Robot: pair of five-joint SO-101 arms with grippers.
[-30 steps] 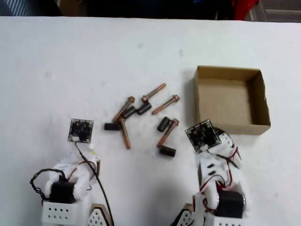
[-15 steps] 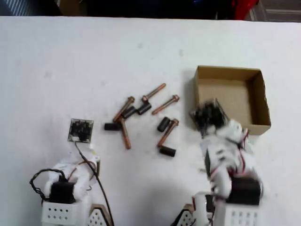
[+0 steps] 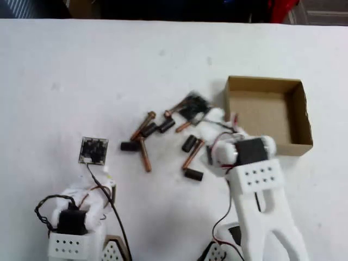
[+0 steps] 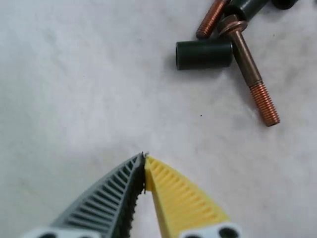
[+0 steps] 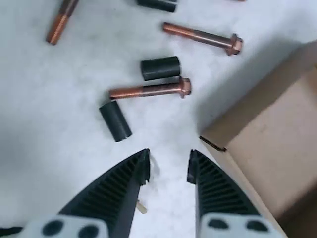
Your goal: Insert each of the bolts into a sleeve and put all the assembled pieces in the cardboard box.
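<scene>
Bolts point(image 3: 144, 154) and sleeves point(image 3: 129, 145) lie loose mid-worktop point(image 3: 81, 65), beside the cardboard box point(image 3: 265, 80). The right claw point(image 5: 168, 166) hangs released near a bolt point(image 5: 148, 91) whose head points toward the box, with a sleeve point(image 5: 160, 68) parallel just beside it. The left claw point(image 4: 144, 161) is clenched on nothing, near another sleeve point(image 4: 204, 54) lying crosswise to a second bolt point(image 4: 250, 82).
</scene>
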